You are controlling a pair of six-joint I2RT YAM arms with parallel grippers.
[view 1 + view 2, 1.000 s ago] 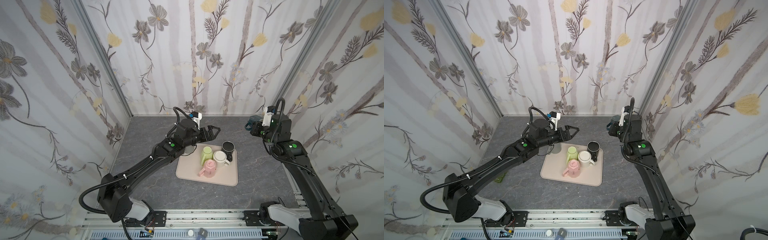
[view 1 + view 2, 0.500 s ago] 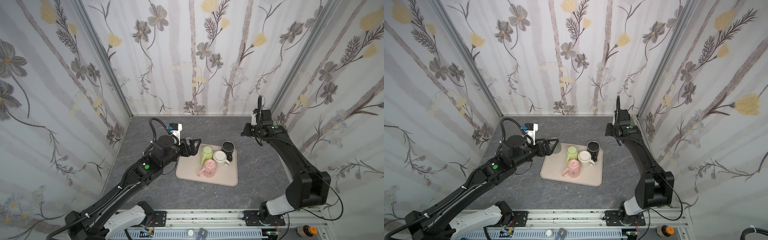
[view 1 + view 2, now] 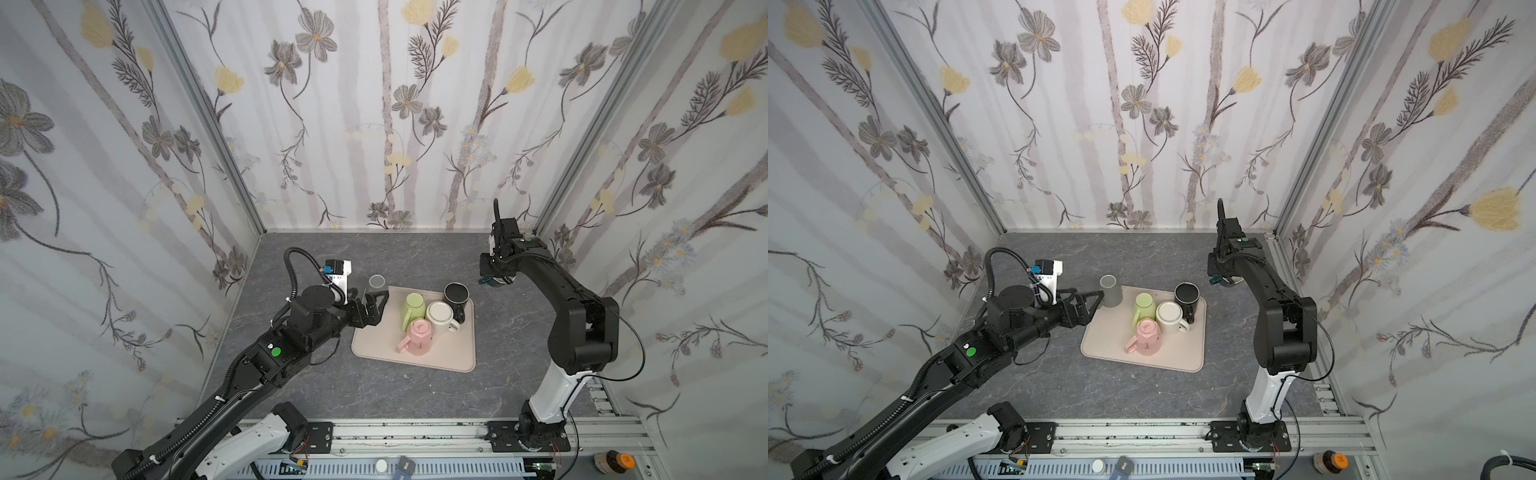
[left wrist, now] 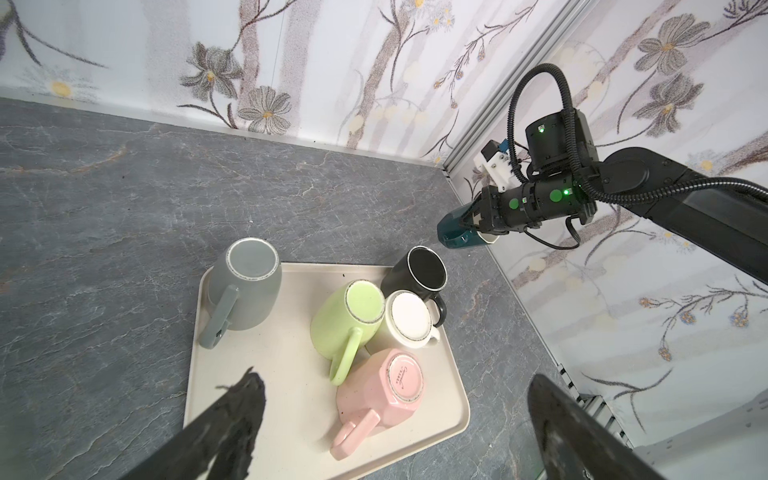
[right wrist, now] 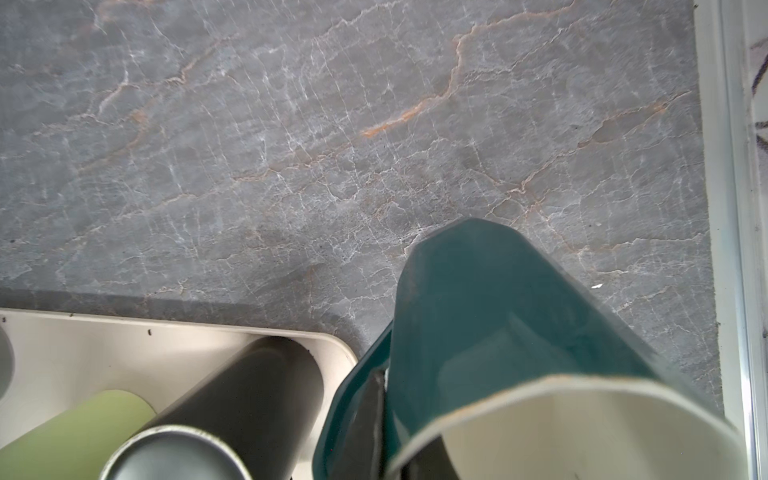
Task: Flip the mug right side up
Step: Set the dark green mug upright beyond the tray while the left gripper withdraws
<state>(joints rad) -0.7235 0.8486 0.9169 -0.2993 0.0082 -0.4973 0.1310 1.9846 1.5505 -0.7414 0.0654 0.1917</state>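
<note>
My right gripper is shut on a teal mug with a cream inside, off the tray's far right corner. In the left wrist view the teal mug lies roughly sideways, its bottom pointing away from the right gripper. The right wrist view shows one finger through the handle and the teal mug's cream mouth nearest the camera. Whether it touches the table I cannot tell. My left gripper stands open and holds nothing at the tray's left edge.
A beige tray carries bottom-up mugs: grey, green leaning, cream, black and pink tilted. The black mug stands close beside the teal one. Flowered walls close in three sides.
The right arm has come down with the teal mug to just off the tray's far right corner. The left arm has drawn back and lowered to the tray's left edge, still open.
</note>
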